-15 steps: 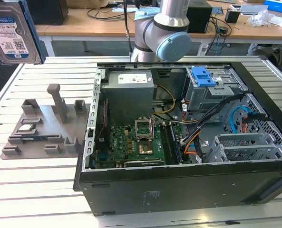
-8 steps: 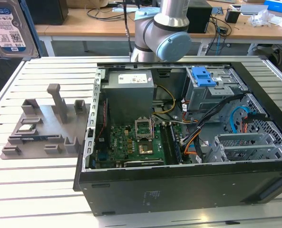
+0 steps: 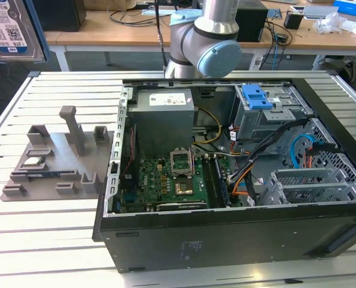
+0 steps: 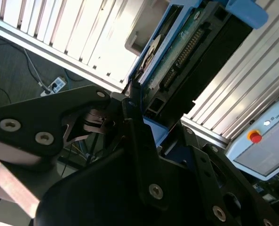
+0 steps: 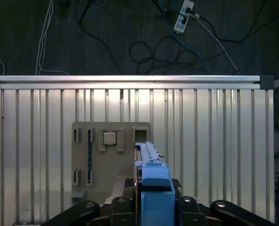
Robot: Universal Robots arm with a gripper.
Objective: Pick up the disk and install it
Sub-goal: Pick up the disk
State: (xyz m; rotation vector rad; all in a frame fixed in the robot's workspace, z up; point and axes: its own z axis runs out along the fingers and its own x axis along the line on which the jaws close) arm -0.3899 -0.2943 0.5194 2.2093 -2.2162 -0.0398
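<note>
The disk [image 5: 152, 183] stands edge-on between the gripper [image 5: 153, 207] fingers in the first wrist view, with its blue carrier bracket facing the camera. It hangs high above the slatted table and the grey fixture plate [image 5: 111, 160]. In the second wrist view the disk [image 4: 186, 52] shows its green circuit-board side, framed by the blue bracket, and the gripper [image 4: 139, 110] is shut on its near end. In the exterior view the disk [image 3: 8, 27] is at the upper left, label side showing, well above and to the left of the open computer case [image 3: 226, 234].
Inside the case a grey drive cage with a blue latch plate [image 3: 257, 96] sits at the back right, among cables and the motherboard [image 3: 165, 180]. The grey fixture [image 3: 51, 156] lies on the table left of the case. The arm's base [image 3: 205, 42] stands behind the case.
</note>
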